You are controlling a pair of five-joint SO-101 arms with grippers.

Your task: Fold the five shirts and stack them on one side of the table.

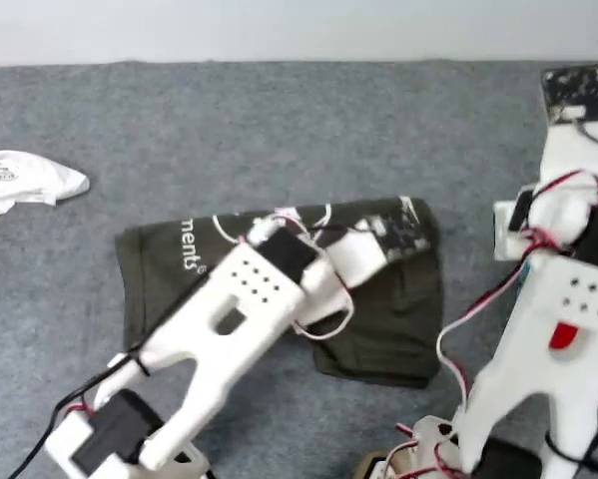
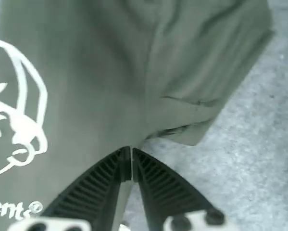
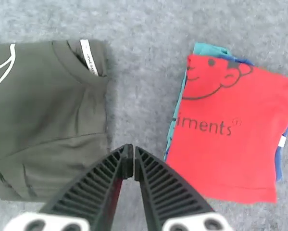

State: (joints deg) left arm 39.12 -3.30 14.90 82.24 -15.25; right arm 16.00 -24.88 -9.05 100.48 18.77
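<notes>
A dark olive shirt (image 1: 179,289) with white print lies partly folded in the middle of the grey table. My left arm stretches over it from the near left. The left gripper (image 2: 131,154) is shut, its tips right at the cloth (image 2: 110,86) beside a folded-in sleeve; whether cloth is pinched is unclear. My right gripper (image 3: 129,163) is shut and hangs above bare table between the olive shirt (image 3: 43,110) and a folded stack topped by a red shirt (image 3: 230,139). A crumpled white shirt (image 1: 24,180) lies at the far left.
Teal (image 3: 175,130) and blue (image 3: 278,168) folded shirts peek out under the red one. The right arm (image 1: 568,299) stands tall at the table's right side, with loose red and white wires. Open grey table (image 1: 279,120) lies behind the olive shirt.
</notes>
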